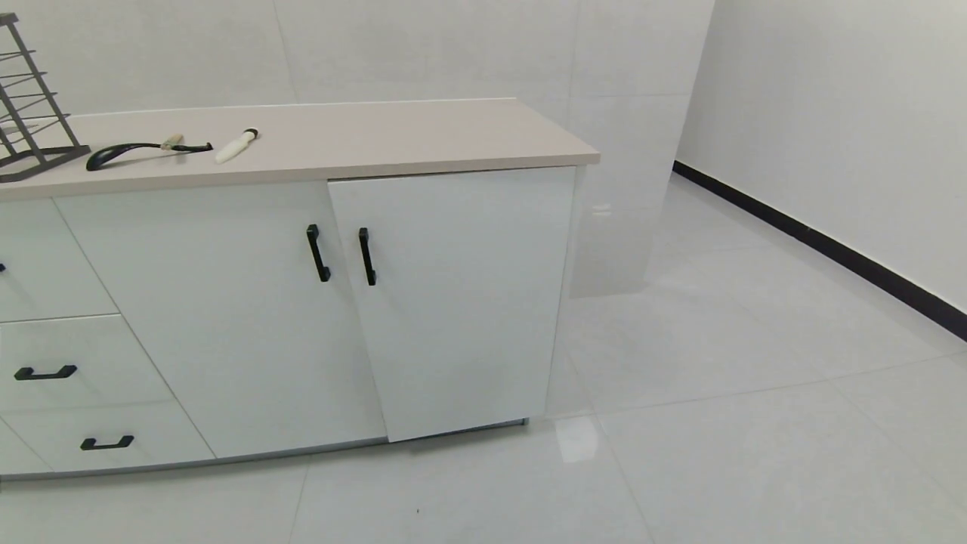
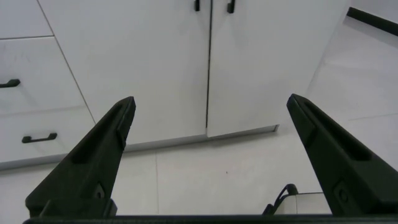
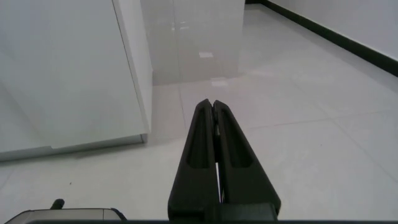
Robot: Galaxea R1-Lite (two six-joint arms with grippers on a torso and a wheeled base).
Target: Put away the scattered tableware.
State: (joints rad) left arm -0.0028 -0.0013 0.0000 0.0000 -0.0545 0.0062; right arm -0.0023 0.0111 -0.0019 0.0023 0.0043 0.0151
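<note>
Left gripper (image 2: 208, 155): fingers spread wide, nothing between them, held low over the tiled floor (image 1: 755, 423) and facing the cabinet.

Right gripper (image 3: 212, 109): fingers pressed together, nothing held, low over the same floor.

Cabinet doors (image 1: 453, 302): left one closed, right one slightly ajar, with black bar handles (image 1: 367, 256).

Countertop (image 1: 423, 136): carries the tableware toward its left end, about midway between the front and back edges.

Black long-handled spoon (image 1: 136, 151): lies flat. It is judged light, stiff and smooth, and is best pinched across mid-handle.

White-handled utensil (image 1: 236, 145): lies just beside the spoon's handle tip. It is judged light and slick, and is best gripped at the handle's middle.

Wire rack (image 1: 30, 113): stands at the left end, near the spoon's bowl, and bounds movement there. Approach room is judged best from above and across the front edge.
</note>
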